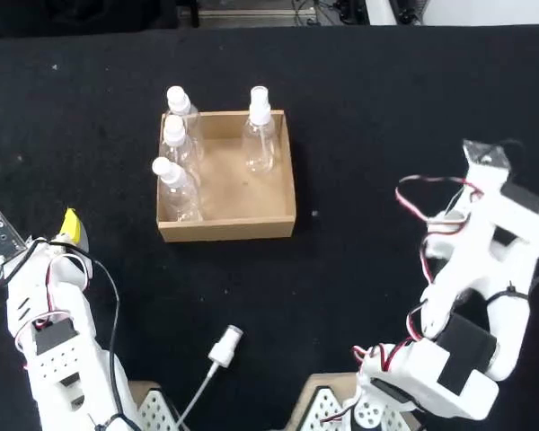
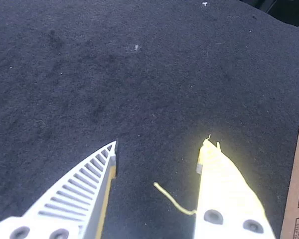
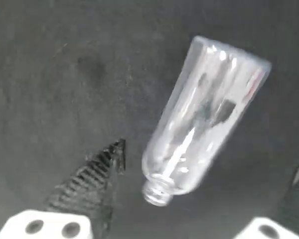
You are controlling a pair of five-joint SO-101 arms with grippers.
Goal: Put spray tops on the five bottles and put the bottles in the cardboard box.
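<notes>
High view: cardboard box (image 1: 226, 224) sits on the black worktop (image 1: 359, 99), around 11 o'clock from centre. There are four capped bottles in it. Three run along the 9 o'clock wall: far bottle (image 1: 181, 112), middle bottle (image 1: 176, 145), near bottle (image 1: 177, 187). The fourth bottle (image 1: 260, 133) is in the 1 o'clock corner.

A loose spray top (image 1: 225, 346) lies on the worktop at 6 o'clock from the box, well apart from it, with its dip tube trailing toward 7 o'clock.

The left arm (image 1: 49, 332) is at 7 o'clock. The left jaws are apart with only bare worktop between them, and a box edge sits just beside.

The right arm (image 1: 472, 287) is at 4 o'clock. The right jaws are spread wide, with an uncapped bottle (image 3: 204, 119) lying on its side on the worktop between them. Can't tell whether they touch it.
</notes>
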